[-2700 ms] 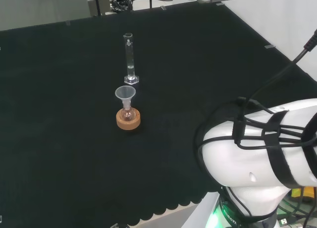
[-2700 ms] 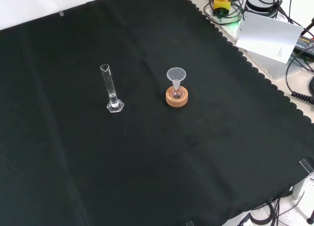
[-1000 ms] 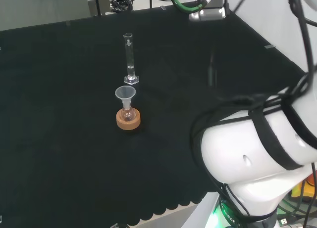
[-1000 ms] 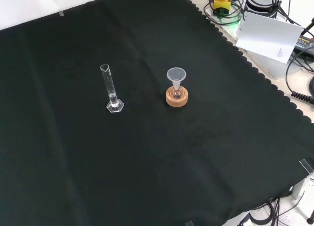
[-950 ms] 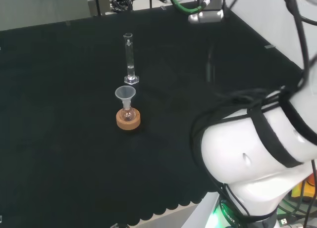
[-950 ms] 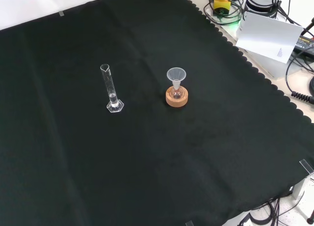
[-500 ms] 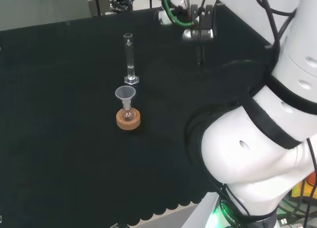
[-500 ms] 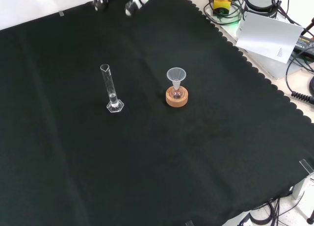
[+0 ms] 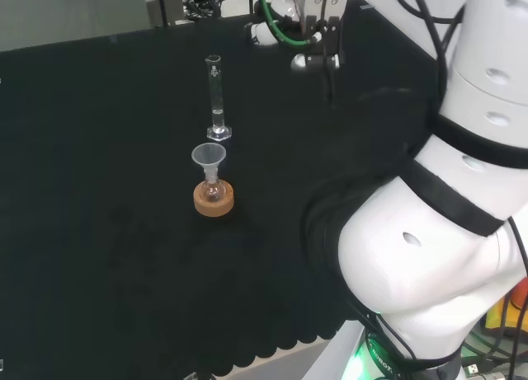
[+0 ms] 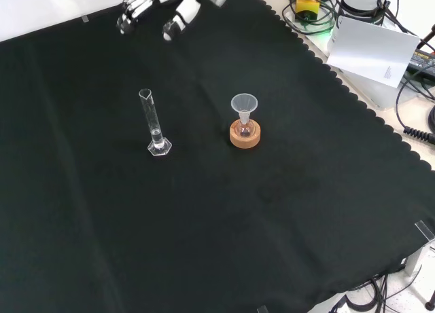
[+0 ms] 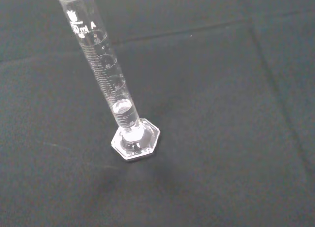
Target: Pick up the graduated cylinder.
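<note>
Two pieces of glassware stand on the black cloth of the surface. One is the graduated cylinder, upright on its six-sided foot with a little clear liquid at the bottom of its tube. The other is a small flask seated in a cork ring, with a clear funnel resting in its neck. In the front view the cylinder stands to the left of the flask, well apart from it; in the head view it stands just behind the flask. The wrist view shows the cylinder close up, free on the cloth with nothing touching it.

The hand hangs at the top of the front view, above the far part of the cloth and well apart from the cylinder. Its fingers are spread and relaxed, pointing down and to the left in that view, and they have hold of nothing. In the head view the hand appears at the top, to the right of the cylinder, past the arm's large white links.
</note>
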Robot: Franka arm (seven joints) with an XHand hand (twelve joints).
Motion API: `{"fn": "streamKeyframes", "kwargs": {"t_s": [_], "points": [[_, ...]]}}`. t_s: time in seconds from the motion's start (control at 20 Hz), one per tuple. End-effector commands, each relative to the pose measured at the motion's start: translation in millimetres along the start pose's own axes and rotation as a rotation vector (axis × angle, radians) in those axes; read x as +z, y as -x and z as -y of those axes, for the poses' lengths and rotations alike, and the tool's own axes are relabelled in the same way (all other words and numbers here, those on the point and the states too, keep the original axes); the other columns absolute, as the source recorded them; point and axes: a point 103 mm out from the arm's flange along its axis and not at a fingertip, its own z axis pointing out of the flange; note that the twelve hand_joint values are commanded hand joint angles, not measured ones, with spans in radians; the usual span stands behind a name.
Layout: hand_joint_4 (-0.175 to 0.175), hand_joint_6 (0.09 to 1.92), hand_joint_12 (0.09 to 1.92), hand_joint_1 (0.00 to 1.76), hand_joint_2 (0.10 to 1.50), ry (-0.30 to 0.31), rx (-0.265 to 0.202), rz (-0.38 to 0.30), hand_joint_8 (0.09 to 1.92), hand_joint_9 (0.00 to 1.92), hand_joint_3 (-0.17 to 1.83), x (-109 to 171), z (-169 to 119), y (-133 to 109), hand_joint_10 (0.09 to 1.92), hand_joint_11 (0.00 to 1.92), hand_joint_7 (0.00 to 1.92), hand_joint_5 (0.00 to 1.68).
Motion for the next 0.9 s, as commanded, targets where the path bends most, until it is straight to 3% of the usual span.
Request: {"fn": "streamKeyframes", "kwargs": {"t_s": [0.05,0.45,0.9], "points": [[-0.054,0.09,1.4,0.32,1.27,-0.005,-0.062,-0.107,0.63,0.28,-0.1,80.5,-58.1,10.8,0.68,0.11,0.05,0.23],[-0.063,0.09,1.38,0.53,1.19,0.06,-0.177,-0.221,0.68,0.39,-0.16,101.6,-59.2,12.0,0.69,0.2,0.15,0.28],[-0.073,0.09,1.34,0.8,1.07,0.066,-0.27,-0.465,0.69,0.49,-0.17,124.3,-69.5,9.8,0.65,0.29,0.24,0.35]]}}
